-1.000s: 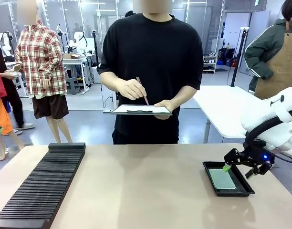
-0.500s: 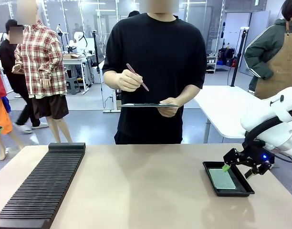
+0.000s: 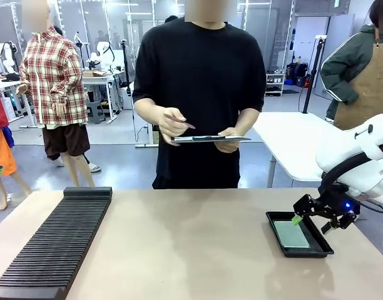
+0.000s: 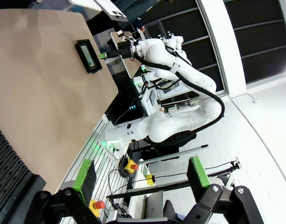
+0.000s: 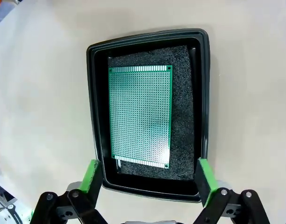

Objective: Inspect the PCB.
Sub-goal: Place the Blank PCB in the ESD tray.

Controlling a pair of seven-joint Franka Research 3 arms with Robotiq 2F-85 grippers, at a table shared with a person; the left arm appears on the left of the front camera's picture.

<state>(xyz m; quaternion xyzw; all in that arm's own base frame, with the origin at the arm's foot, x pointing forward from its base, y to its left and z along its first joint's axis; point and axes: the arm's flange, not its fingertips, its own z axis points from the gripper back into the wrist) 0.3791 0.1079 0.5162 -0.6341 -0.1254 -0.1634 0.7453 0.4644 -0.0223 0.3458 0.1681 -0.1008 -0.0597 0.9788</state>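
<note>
PCB flat in black tray, right gripper spread above it

PCB [image 5: 140,115] lies flat on dark foam inside a black tray [image 5: 93,116], nothing touching it. Right gripper [image 5: 146,176] hangs over the tray's near end, jaws wide apart and empty; green pads [image 5: 91,174] straddle the tray's width, one near each long wall. Right wrist view looks straight down at the board: fine dotted green grid, one long edge close to a tray wall, a foam strip bare along the other.

Front view: right gripper [image 3: 311,216] sits just over the tray [image 3: 319,245] near the table's right edge, PCB [image 3: 291,234] visible beneath it. Tan table [image 3: 191,250] carries a long black ribbed rack [image 3: 54,244] along the left side, well apart from the tray.

Left gripper [image 4: 140,173] is also spread wide, empty, held off past the table's edge and pointed nearly level across at the other robot arm; tray [image 4: 88,56] shows far off on the tabletop.

Person [image 3: 204,94] in a black shirt stands at the far side, clipboard [image 3: 210,139] in one hand, pen [image 3: 179,120] in the other, clear of the table.
</note>
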